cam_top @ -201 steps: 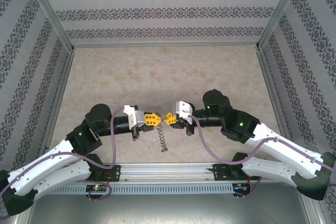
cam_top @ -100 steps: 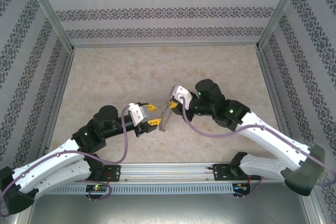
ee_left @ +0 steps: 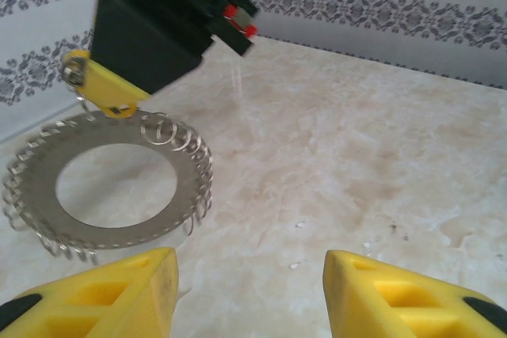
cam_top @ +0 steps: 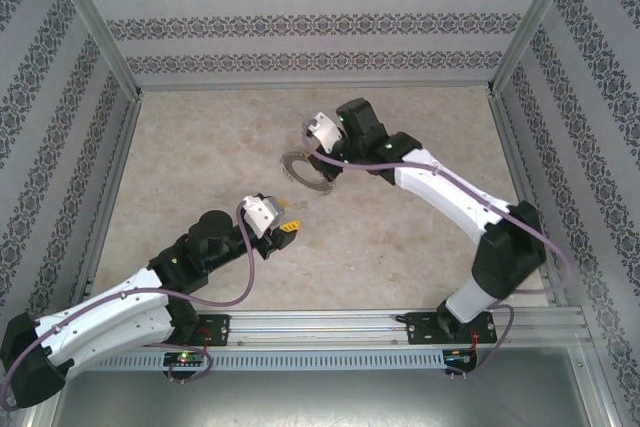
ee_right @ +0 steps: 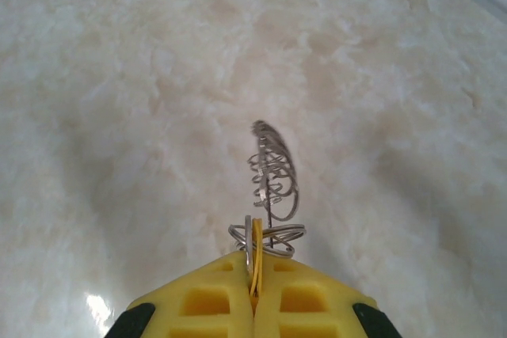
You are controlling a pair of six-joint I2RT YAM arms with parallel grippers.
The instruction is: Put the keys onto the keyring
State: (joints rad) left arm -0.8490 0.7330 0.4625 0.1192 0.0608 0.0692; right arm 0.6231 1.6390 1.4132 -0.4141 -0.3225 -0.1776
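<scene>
Since a second ago, we see the keyring (cam_top: 306, 169) carried from between the two pincers toward the far middle of the surface (cam_top: 200, 147). It hangs by its rim from the right pincer (cam_top: 317, 154), which is clamped tight on one of its wire loops. A thin yellow-orange key (ee_right: 255, 263) shows as a sliver pinched between those same fingers. Nearer us, the left pincer (cam_top: 289, 229) has let go; its jaws stand apart, holding nothing, well clear of the ring.
</scene>
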